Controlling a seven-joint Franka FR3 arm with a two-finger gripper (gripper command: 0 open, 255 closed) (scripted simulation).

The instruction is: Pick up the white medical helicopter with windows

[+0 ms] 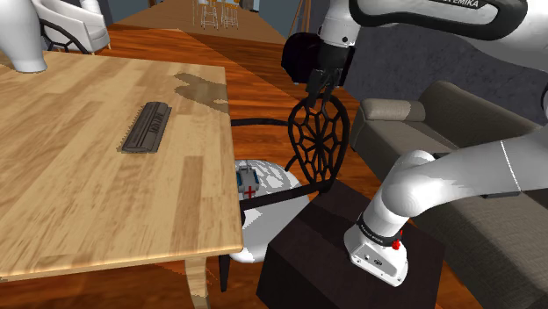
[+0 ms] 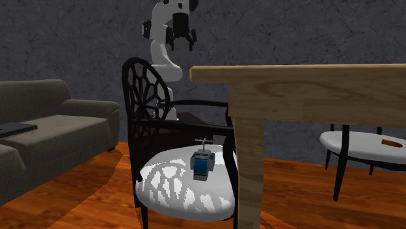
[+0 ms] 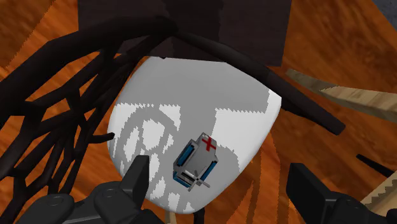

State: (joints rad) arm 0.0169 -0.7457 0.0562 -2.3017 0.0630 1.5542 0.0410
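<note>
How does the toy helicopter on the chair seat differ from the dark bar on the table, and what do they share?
Colour: the helicopter is white with blue windows and a red cross; the bar is dark all over.
Shape: the helicopter is short and boxy; the bar is long and flat.
Place: the helicopter sits on the chair's white seat; the bar lies on the wooden table.
Shared: the open pincer touches neither.

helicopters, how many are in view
1. The small white and blue toy helicopter with a red cross sits on the white seat of the black web-backed chair, beside the light wooden table. Others could be hidden under the tabletop.
</note>
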